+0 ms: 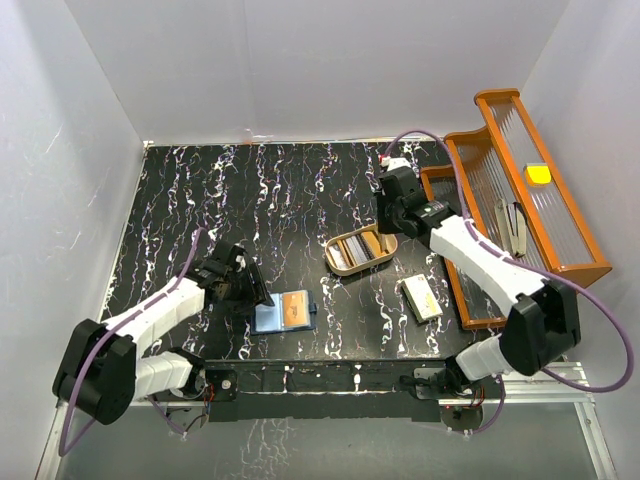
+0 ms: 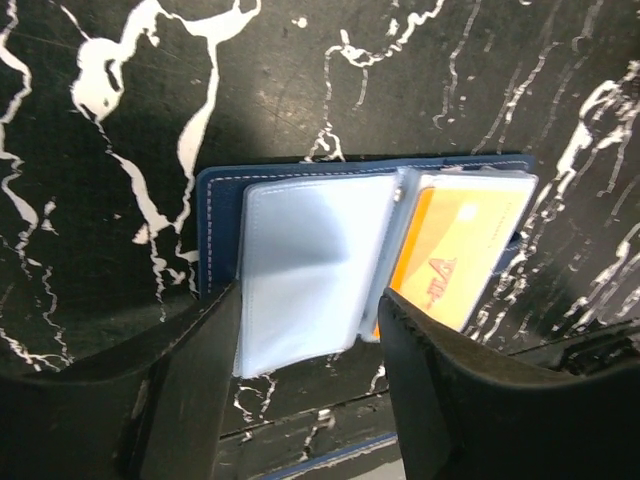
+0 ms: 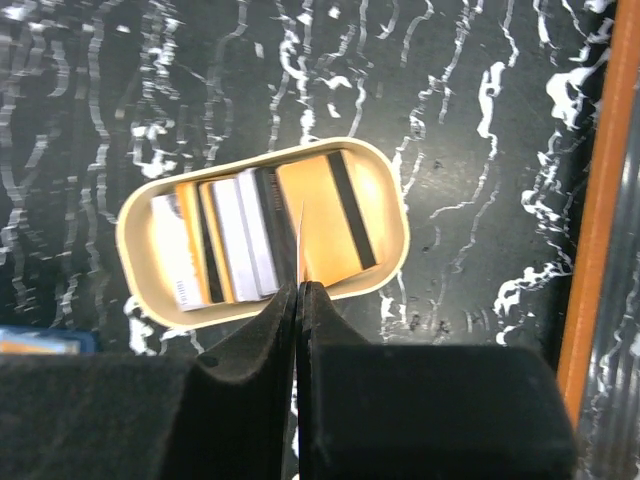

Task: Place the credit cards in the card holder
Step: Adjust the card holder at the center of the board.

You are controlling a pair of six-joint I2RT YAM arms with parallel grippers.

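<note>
Left fingers [image 2: 200,390]: parted about halfway, one on each side of the clear sleeve [image 2: 315,270] at its near edge; pinching it or only straddling it, cannot tell.
Right fingers [image 3: 255,350]: clenched tight on an edge-on card [image 3: 301,240], seen as a thin pale line standing out of the seam between them.
Card holder [image 2: 220,230]: navy cover with pale stitching, lying open and flat, paler blue-grey sleeves inside; close to the table's near edge, left of its middle.
Orange card [image 2: 455,265]: tucked in the holder's half toward the table's right edge, red mark on its face, slightly skewed.
Holder against left gripper [image 1: 250,288]: clear leaf directly between the tips; orange card just beside one finger, outside the gap.
Tan tray [image 3: 128,235]: rounded corners, around the table's middle, directly below the right gripper [image 3: 301,290]; well apart from the holder.
Credit cards [image 3: 240,240]: several overlapped in the tray, pale grey-white and orange, one orange with a black stripe.
Left wrist view only: stitching.
Right wrist view only: edge of the held card.
Top view only: cream block [image 1: 422,298] by the near edge, right of middle. Top and right wrist views: orange rack [image 1: 560,215] along the right edge.
</note>
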